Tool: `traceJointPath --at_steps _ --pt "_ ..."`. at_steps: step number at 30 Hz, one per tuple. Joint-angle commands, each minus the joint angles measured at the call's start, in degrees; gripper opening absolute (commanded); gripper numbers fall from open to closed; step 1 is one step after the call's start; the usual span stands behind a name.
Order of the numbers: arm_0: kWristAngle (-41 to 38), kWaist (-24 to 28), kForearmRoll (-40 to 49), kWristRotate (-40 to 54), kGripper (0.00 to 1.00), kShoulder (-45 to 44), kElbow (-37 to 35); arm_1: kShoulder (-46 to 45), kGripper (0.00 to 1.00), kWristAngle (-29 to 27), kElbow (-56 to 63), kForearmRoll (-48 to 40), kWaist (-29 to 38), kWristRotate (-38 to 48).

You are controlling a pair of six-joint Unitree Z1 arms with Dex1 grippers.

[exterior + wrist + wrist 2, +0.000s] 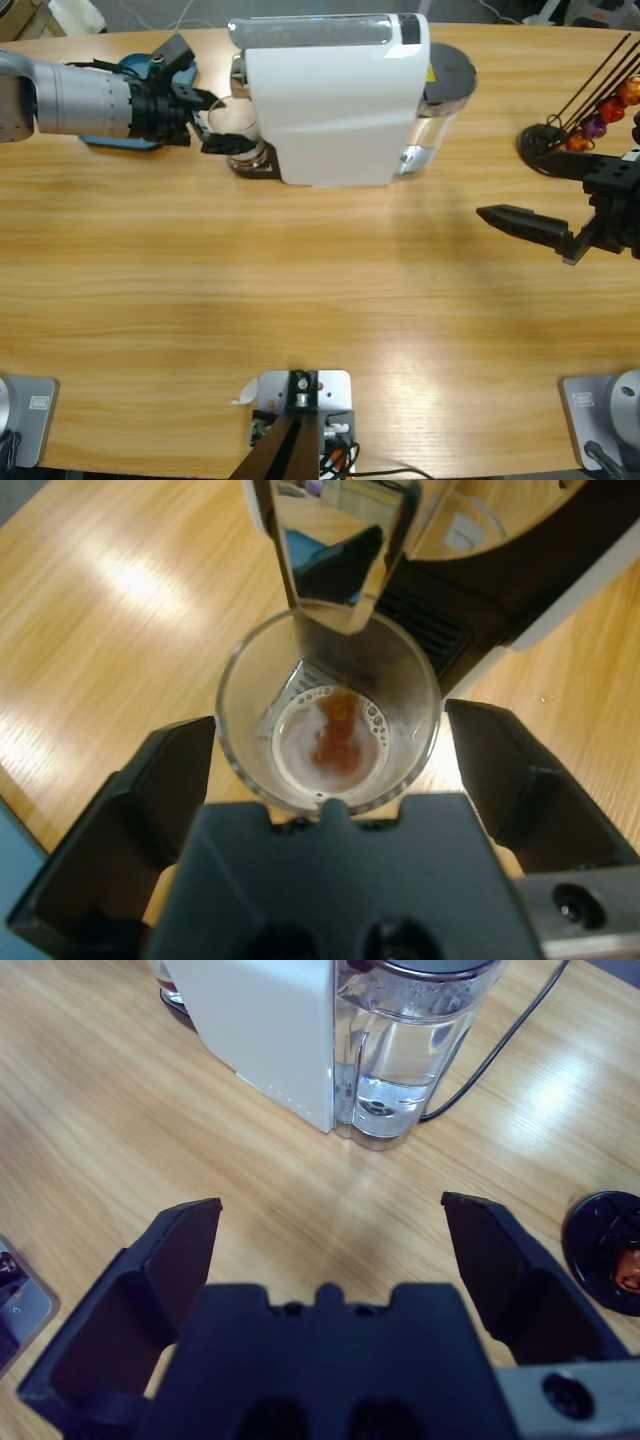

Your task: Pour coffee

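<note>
Wood of the table [300, 310] lies bare in front of us. Our coffee [335, 742] sits low in a glass [328, 720] under the white machine [335, 100]. Our left claw [325, 770] is wide apart around the glass. Our right claw [330, 1250] hangs wide apart, holding nothing.

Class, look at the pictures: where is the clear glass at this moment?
The clear glass stands under the spout of the white coffee machine, at its left end in the high view, between the open jaws of the left hand, with a little coffee inside.
</note>
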Motion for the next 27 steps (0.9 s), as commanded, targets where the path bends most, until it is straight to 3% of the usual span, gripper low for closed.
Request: traceJointPath --at_steps 1,11,14,17,21,27 --pt "0.4 -1.2 -0.7 -0.3 0.945 4.2 -0.7 0.7 0.987 1.0 0.5 0.7 0.5 0.5" --pt "0.5 -2.0 -0.7 -0.8 0.998 5.5 -3.0 0.7 0.987 1.0 0.6 0.7 0.5 0.5" --pt "0.4 -2.3 -0.7 -1.0 0.972 5.8 -3.3 0.7 0.987 1.1 0.6 0.7 0.5 0.5" --pt "0.6 -2.3 -0.7 -1.3 0.811 5.8 -3.3 0.7 0.987 1.1 0.6 0.7 0.5 0.5" --pt "1.5 -2.3 -0.7 -2.6 0.519 5.8 -3.0 0.7 0.987 1.1 0.6 0.7 0.5 0.5" --pt "3.7 -2.3 -0.6 -4.7 0.499 5.1 -1.4 0.8 0.983 1.1 0.6 0.7 0.5 0.6"
